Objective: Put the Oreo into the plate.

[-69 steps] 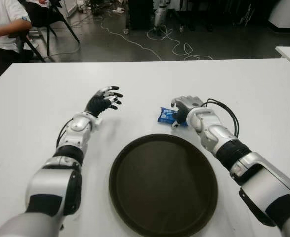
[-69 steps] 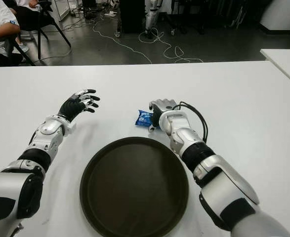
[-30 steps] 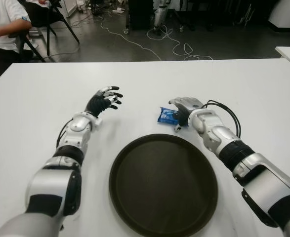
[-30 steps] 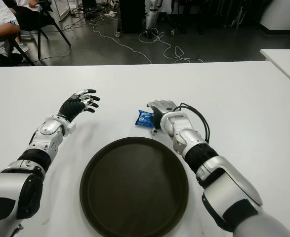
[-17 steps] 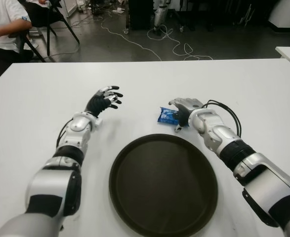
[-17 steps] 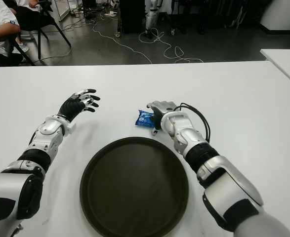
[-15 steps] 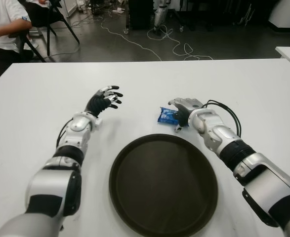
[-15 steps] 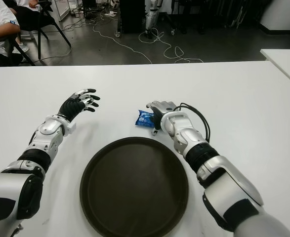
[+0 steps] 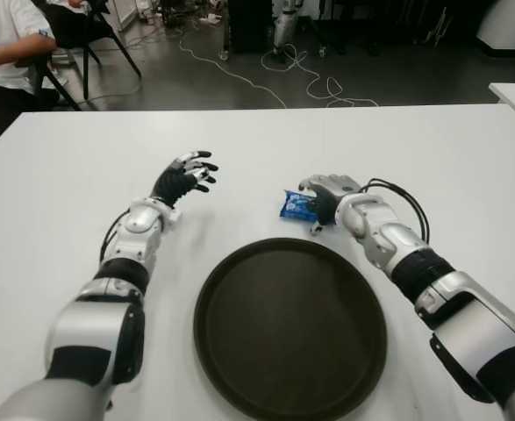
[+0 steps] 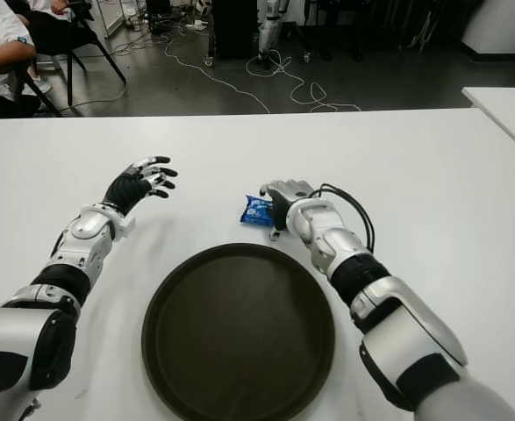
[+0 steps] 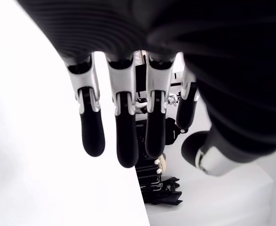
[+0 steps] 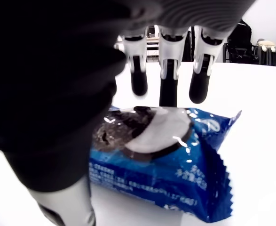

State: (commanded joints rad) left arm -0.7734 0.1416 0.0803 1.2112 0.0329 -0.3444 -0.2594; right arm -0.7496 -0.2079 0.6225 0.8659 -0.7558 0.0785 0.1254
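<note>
While Oreo pack [image 12: 161, 155] lay flat on white table [image 9: 468, 158], just beyond far rim of plate [image 9: 290, 329], grasp was not secured.

- Left hand [image 9: 183, 179]: left of pack, well apart, fingers spread, empty, idle.
- Right hand [image 9: 321, 196]: at pack's right edge; fingers [image 12: 168, 89] extended over wrapper, not closed.
- Risk: slick flat wrapper likely to slide away under fingertips.
- Risk: pinch on crimped edge only, pack could drop short of plate.
</note>
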